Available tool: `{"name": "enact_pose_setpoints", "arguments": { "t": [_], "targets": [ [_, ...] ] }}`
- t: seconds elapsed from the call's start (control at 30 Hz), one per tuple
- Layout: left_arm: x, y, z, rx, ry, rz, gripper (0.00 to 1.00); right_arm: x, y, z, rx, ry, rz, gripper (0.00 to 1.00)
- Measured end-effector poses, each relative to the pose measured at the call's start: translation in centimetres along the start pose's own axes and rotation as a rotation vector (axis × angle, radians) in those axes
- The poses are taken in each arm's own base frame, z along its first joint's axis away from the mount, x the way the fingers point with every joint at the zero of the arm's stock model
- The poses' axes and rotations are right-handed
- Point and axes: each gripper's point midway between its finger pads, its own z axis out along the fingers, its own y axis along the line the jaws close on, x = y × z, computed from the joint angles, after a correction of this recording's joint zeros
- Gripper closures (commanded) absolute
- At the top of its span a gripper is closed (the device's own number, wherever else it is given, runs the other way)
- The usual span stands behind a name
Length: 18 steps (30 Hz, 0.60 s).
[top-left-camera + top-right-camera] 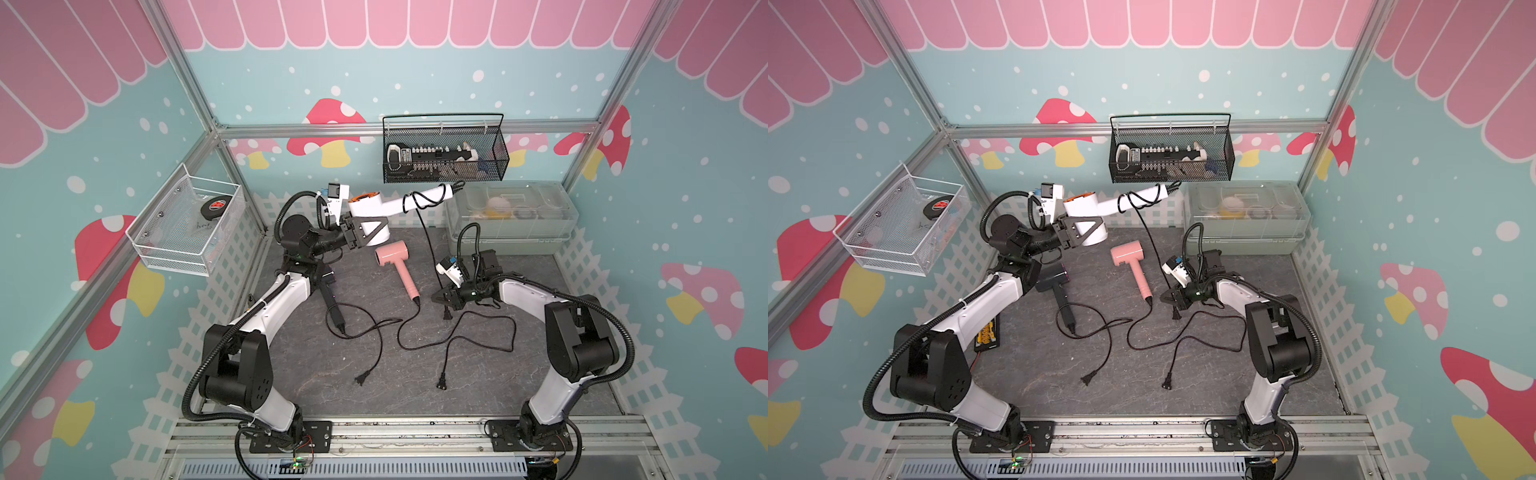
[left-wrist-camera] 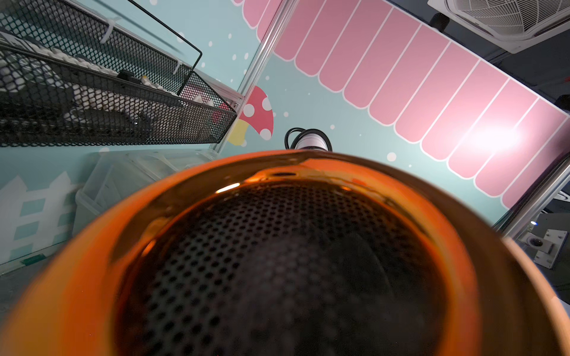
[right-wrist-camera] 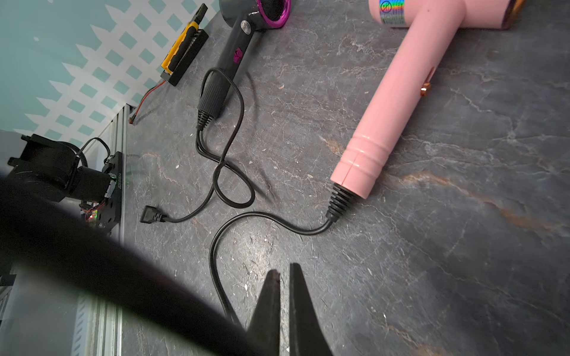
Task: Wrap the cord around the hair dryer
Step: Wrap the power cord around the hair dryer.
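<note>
A white hair dryer (image 1: 370, 208) with an orange rear ring (image 2: 92, 262) hangs in the air at the back left. My left gripper (image 1: 368, 230) is shut around its barrel. The handle (image 1: 419, 198) points right, toward the black mesh basket, and the black cord (image 1: 430, 245) is looped a few times around it. From the handle (image 2: 308, 140) the cord drops taut to my right gripper (image 1: 438, 297), low over the table and shut on it near the plug (image 1: 446, 313). In the right wrist view the fingers (image 3: 265, 308) stand together and a blurred length of cord crosses beside them.
A pink hair dryer (image 1: 392, 259) lies mid-table, its cord (image 3: 246, 218) snaking forward. A dark hair dryer (image 1: 1054, 276) lies under my left arm. A black mesh basket (image 1: 444, 153) hangs on the back wall, with a clear box (image 1: 515, 216) below it and a white wire basket (image 1: 187, 224) on the left wall.
</note>
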Motion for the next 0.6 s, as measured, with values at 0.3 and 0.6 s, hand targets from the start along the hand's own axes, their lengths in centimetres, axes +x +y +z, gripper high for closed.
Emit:
{"name": "enact_pose_setpoints", "arguments": {
  "t": [0.3,0.6],
  "targets": [
    [0.0,1.0,-0.6,-0.035,0.001,0.003,1.00,0.2,-0.5,0.2,0.038,0.016,0.017,0.97],
    [0.6,4.4,-1.7,-0.258,0.029,0.056,1.00,2.0,2.2,0.9,0.122,0.170,-0.025,1.00]
  ]
}}
